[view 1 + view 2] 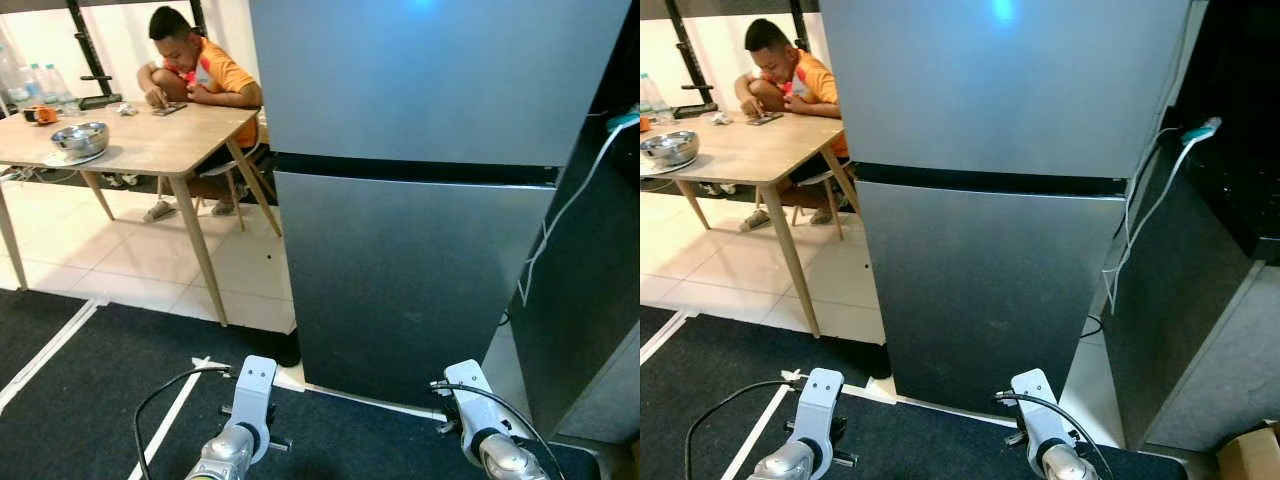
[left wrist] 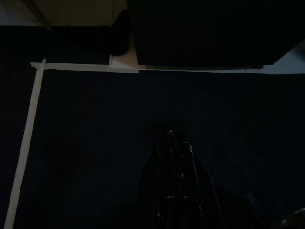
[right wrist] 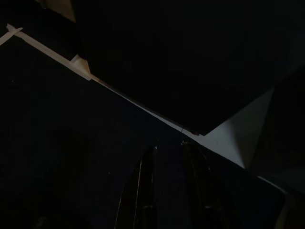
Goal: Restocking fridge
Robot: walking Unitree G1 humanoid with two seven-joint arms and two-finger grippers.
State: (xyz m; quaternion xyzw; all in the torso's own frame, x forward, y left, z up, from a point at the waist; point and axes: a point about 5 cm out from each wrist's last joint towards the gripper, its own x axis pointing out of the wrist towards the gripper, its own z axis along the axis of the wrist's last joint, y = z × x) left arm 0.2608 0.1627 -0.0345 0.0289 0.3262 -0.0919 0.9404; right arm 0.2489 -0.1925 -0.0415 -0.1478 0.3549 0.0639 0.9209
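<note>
Tall grey two-door fridge (image 1: pixel 420 200) stands dead ahead with both doors closed, so arms likely hang low just for the approach: left tool (image 2: pixel 175 143) fingers pressed together, right tool (image 3: pixel 167 157) slightly spread, both empty over the dark floor mat (image 1: pixel 90 380), touching nothing.

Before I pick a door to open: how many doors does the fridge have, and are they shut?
2. The upper door sits above the dark seam, the lower door runs below it to the floor. Both look shut. No handle is visible on either.
</note>
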